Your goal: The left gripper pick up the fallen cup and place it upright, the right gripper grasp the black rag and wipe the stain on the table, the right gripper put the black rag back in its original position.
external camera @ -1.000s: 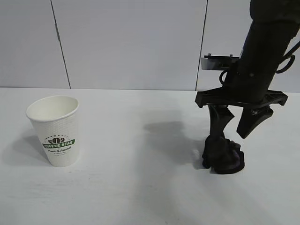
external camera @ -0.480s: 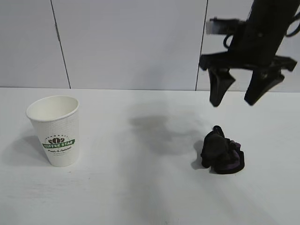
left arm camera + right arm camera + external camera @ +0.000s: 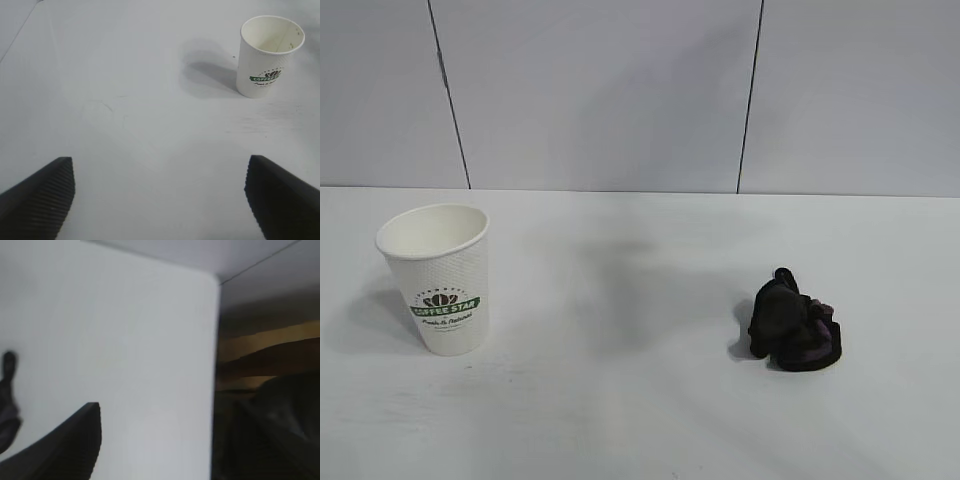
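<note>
The cup point(image 3: 441, 280) stands upright on the table point(image 3: 630, 400) at the left; it also shows in the left wrist view point(image 3: 268, 55). The black rag point(image 3: 794, 330) lies bunched on the table at the right, untouched; a bit of it shows in the right wrist view point(image 3: 6, 405). No stain shows on the table. Neither gripper is in the exterior view. My left gripper point(image 3: 160, 200) is open and empty above bare table, well away from the cup. My right gripper point(image 3: 170, 435) is open and empty, high up near the table's edge, clear of the rag.
The table's side edge point(image 3: 215, 365) runs through the right wrist view, with dark floor and furniture beyond it. A grey panelled wall point(image 3: 620, 90) stands behind the table.
My right gripper has let go of the rag, risen up and aside and left the exterior view. The rag stays where it was set down. The cup has not moved.
</note>
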Robot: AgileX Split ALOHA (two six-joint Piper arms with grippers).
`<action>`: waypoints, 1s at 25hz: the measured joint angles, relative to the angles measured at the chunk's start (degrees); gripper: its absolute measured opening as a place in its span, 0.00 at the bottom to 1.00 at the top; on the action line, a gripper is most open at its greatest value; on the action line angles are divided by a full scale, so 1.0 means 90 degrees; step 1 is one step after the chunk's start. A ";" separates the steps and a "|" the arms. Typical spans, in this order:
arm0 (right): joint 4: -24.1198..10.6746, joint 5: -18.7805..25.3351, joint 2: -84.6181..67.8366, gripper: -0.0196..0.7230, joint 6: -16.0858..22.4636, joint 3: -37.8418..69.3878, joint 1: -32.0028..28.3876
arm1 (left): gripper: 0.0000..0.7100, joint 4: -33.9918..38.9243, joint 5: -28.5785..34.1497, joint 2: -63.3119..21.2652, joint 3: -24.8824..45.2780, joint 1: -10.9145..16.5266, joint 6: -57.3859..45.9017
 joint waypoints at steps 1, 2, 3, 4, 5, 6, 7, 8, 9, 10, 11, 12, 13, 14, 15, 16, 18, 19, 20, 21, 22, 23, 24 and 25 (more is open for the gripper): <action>0.0097 0.0027 -0.0292 0.71 0.0079 -0.0011 0.0000 | 0.94 0.0000 0.0000 0.0000 0.0000 0.0000 0.0000; 0.0284 0.0055 -0.0655 0.71 0.0135 -0.0028 0.0000 | 0.94 0.0000 0.0000 0.0000 0.0000 0.0000 0.0000; 0.0618 0.0064 -0.1026 0.71 0.0179 -0.0035 0.0000 | 0.94 0.0000 0.0000 0.0000 0.0000 0.0000 0.0000; 0.1056 0.0090 -0.1397 0.71 0.0201 -0.0043 0.0000 | 0.94 0.0000 0.0000 0.0000 0.0000 0.0000 0.0000; 0.1543 0.0105 -0.1710 0.71 0.0214 -0.0043 0.0000 | 0.94 0.0000 0.0000 0.0000 0.0000 0.0000 0.0000; 0.1963 0.0113 -0.2064 0.71 0.0216 -0.0043 0.0000 | 0.94 0.0000 0.0000 0.0000 0.0000 0.0000 0.0000; 0.2477 0.0113 -0.2371 0.71 0.0216 -0.0043 0.0000 | 0.94 0.0000 0.0000 0.0000 0.0000 0.0000 0.0000; 0.2985 0.0113 -0.2587 0.71 0.0188 -0.0043 0.0000 | 0.94 0.0000 0.0000 0.0000 0.0000 0.0000 0.0000; 0.3402 0.0113 -0.2796 0.71 0.0158 -0.0043 0.0000 | 0.94 0.0000 0.0000 0.0000 0.0000 0.0000 0.0000; 0.3888 0.0113 -0.2965 0.71 0.0105 -0.0014 0.0000 | 0.94 0.0000 0.0000 0.0000 0.0000 0.0000 0.0000; 0.4341 0.0113 -0.3103 0.71 0.0042 0.0050 0.0000 | 0.94 0.0000 0.0000 0.0000 0.0000 0.0000 0.0000; 0.4764 0.0113 -0.3193 0.71 -0.0033 0.0146 0.0000 | 0.94 0.0000 0.0000 0.0000 0.0000 0.0000 0.0000; 0.5096 0.0113 -0.3284 0.71 -0.0098 0.0284 0.0000 | 0.94 0.0000 0.0000 0.0000 0.0000 0.0000 0.0000; 0.5459 0.0113 -0.3356 0.71 -0.0207 0.0426 0.0000 | 0.94 0.0000 -0.0002 0.0000 0.0000 0.0000 0.0000; 0.5780 0.0113 -0.3405 0.71 -0.0316 0.0620 0.0000 | 0.94 0.0000 -0.0002 0.0000 0.0000 0.0000 0.0000; 0.6039 0.0113 -0.3459 0.71 -0.0403 0.0832 0.0000 | 0.94 0.0000 -0.0002 0.0000 0.0000 0.0000 0.0000; 0.6348 0.0113 -0.3551 0.71 -0.0600 0.1259 0.0000 | 0.94 0.0000 -0.0002 0.0000 0.0000 0.0000 0.0000; 0.6428 0.0113 -0.3597 0.71 -0.0676 0.1508 0.0000 | 0.94 0.0000 -0.0002 0.0000 0.0000 0.0000 0.0000; 0.6462 0.0113 -0.3658 0.71 -0.0717 0.1760 0.0000 | 0.94 0.0000 -0.0002 0.0000 0.0000 0.0000 0.0000; 0.6468 0.0113 -0.3741 0.71 -0.0755 0.1972 0.0000 | 0.94 0.0000 -0.0002 0.0000 0.0000 0.0000 0.0000; 0.6462 0.0113 -0.3848 0.71 -0.0795 0.2221 0.0000 | 0.94 0.0000 -0.0002 0.0000 0.0000 0.0000 0.0000; 0.6428 0.0113 -0.3955 0.71 -0.0832 0.2463 0.0000 | 0.94 0.0000 -0.0002 0.0000 0.0000 0.0000 0.0000; 0.6379 0.0113 -0.4105 0.71 -0.0851 0.2655 0.0000 | 0.94 0.0000 -0.0002 0.0000 0.0000 0.0000 0.0000; 0.6295 0.0113 -0.4274 0.71 -0.0851 0.2880 0.0000 | 0.94 0.0000 -0.0002 0.0000 0.0000 0.0000 0.0000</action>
